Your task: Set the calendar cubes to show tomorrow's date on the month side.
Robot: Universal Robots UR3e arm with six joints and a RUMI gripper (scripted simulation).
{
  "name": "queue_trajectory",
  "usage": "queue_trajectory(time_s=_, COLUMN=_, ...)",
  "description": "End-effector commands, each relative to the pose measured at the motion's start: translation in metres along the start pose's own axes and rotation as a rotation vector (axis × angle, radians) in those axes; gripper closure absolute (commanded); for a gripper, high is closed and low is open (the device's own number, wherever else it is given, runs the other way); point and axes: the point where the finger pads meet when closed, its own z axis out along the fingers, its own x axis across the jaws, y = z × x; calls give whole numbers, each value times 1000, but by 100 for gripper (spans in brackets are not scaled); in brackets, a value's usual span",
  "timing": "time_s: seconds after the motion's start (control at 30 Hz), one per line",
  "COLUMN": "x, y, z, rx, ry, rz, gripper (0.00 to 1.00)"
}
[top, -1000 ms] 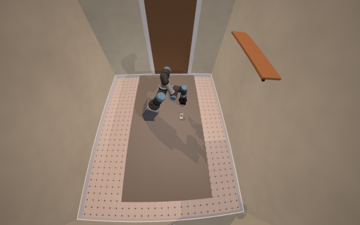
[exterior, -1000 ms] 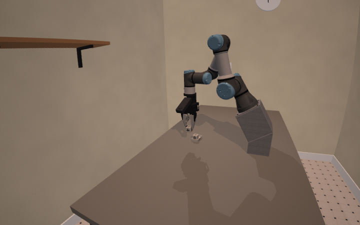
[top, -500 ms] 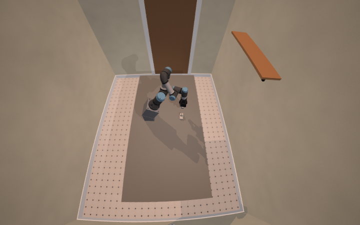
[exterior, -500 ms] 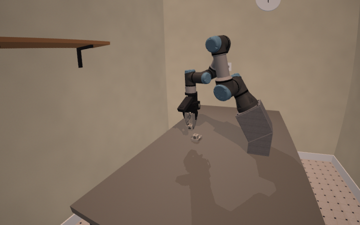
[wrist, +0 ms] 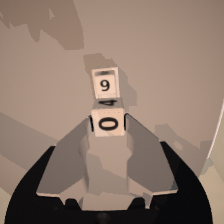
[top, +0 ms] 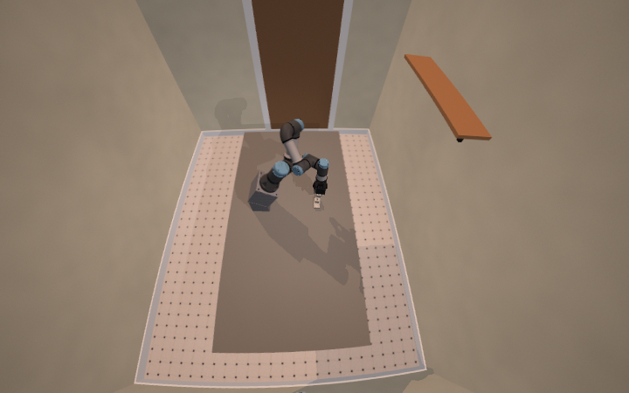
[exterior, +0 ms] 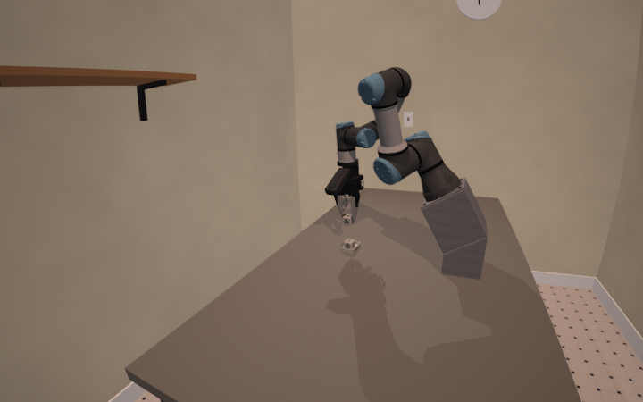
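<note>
The fingers [top: 319, 193] [exterior: 347, 221] are standing narrow, gripping a white cube [exterior: 347, 219] [wrist: 108, 124] by two opposite sides. In the wrist view the cube is showing a 0 on the face turned to the camera and a 4 on the next face, both lying on their sides. It is hanging clear of the desk [top: 287, 296] [exterior: 284, 303] [wrist: 165, 65], near the tray [top: 316, 207] [exterior: 350, 252] [wrist: 93, 80]. The other cube [top: 316, 202] [exterior: 349, 243] [wrist: 105, 85] is sitting in the tray; the wrist view is catching a 6 or a 9 on it, and which it is I cannot tell.

The step in hand is probably turning and returning the held cube. Doing it well means settling which face must end on the month side, squaring the cube to the tray above the free place, then lowering it straight and slowly. The fingers should be opening only once it is bearing flat; a tilted cube could catch the rim or nudge its neighbour. Backing straight up would keep both digits as set.

The desk is carrying the tray, with the arm's shadow falling broadly across it. The arm [top: 291, 150] [exterior: 389, 128] is rising from a grey pedestal [top: 256, 200] [exterior: 455, 222]. Beyond, an orange shelf [top: 447, 97] [exterior: 95, 75] is jutting from a plain wall, and dotted tiles are surrounding the desk below.

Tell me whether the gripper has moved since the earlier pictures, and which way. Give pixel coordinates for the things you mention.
Yes. Judged against the tray [top: 316, 207] [exterior: 351, 251] [wrist: 105, 69], the gripper [top: 318, 194] [exterior: 347, 219] [wrist: 108, 115] is higher in the exterior view and nearer it in the top view.
</note>
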Motion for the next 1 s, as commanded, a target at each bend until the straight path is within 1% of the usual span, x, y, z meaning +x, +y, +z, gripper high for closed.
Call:
queue_trajectory(time_s=0.0, x=-5, y=14, z=0, rx=73, ry=2, rz=-40, gripper=89)
queue_trajectory(time_s=0.13, x=-5, y=23, z=-1, rx=72, ry=11, rz=-38, gripper=89)
queue_trajectory(time_s=0.27, x=-4, y=27, z=-2, rx=72, ry=15, rz=-37, gripper=89)
queue_trajectory(time_s=0.97, x=-4, y=28, z=-1, rx=72, ry=16, rz=-37, gripper=89)
